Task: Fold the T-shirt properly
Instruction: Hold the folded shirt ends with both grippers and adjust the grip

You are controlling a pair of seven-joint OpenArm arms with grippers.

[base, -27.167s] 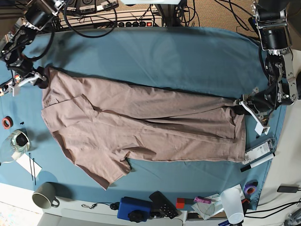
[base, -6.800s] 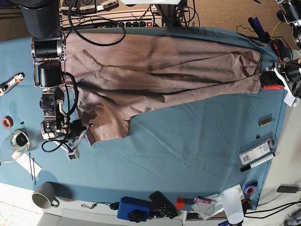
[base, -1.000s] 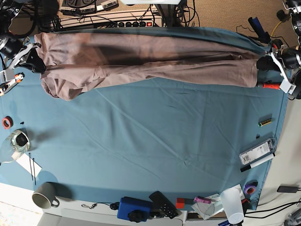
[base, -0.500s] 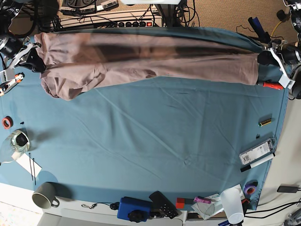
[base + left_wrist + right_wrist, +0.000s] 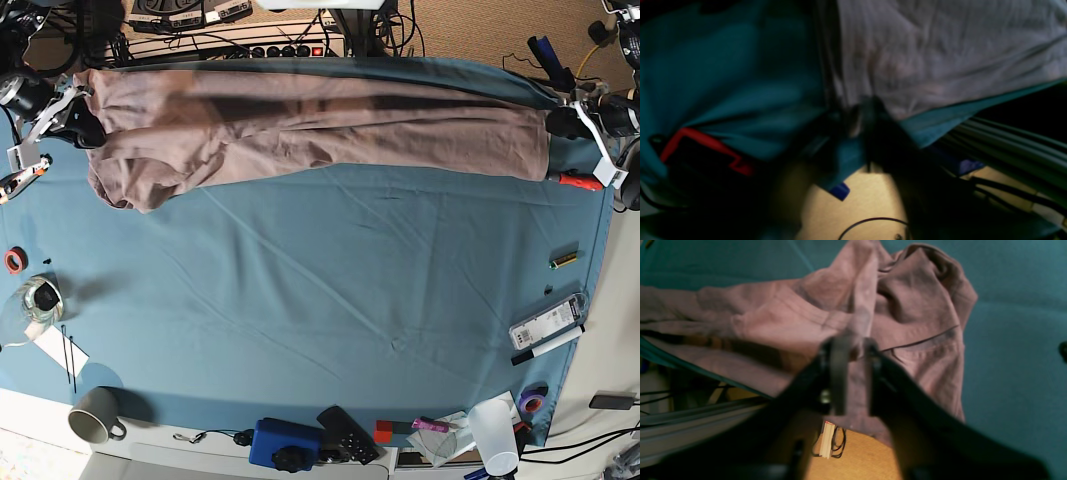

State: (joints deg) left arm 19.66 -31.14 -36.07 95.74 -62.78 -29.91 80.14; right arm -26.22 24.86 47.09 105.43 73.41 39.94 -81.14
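The mauve T-shirt (image 5: 300,125) is stretched in a long band across the far edge of the teal tablecloth (image 5: 330,290). My right gripper (image 5: 82,112) at the base view's left is shut on the shirt's left end; the right wrist view shows its fingertips (image 5: 853,343) pinching a fold of the shirt (image 5: 907,306), with a sleeve bunched beside it. My left gripper (image 5: 556,118) at the base view's right is shut on the shirt's right end; the blurred left wrist view shows it (image 5: 862,115) gripping the shirt (image 5: 940,56) at its edge.
A red-handled tool (image 5: 575,181) lies by the left gripper. Markers and a box (image 5: 545,328) sit at the right edge. A mug (image 5: 95,415), glass jar (image 5: 38,298), tape roll (image 5: 14,260), blue case (image 5: 285,445) and cup (image 5: 495,432) line the left and front. Cables (image 5: 240,35) run behind.
My right gripper has shifted slightly inward, still holding the shirt. The shirt's right half is still gathered in a narrow band.
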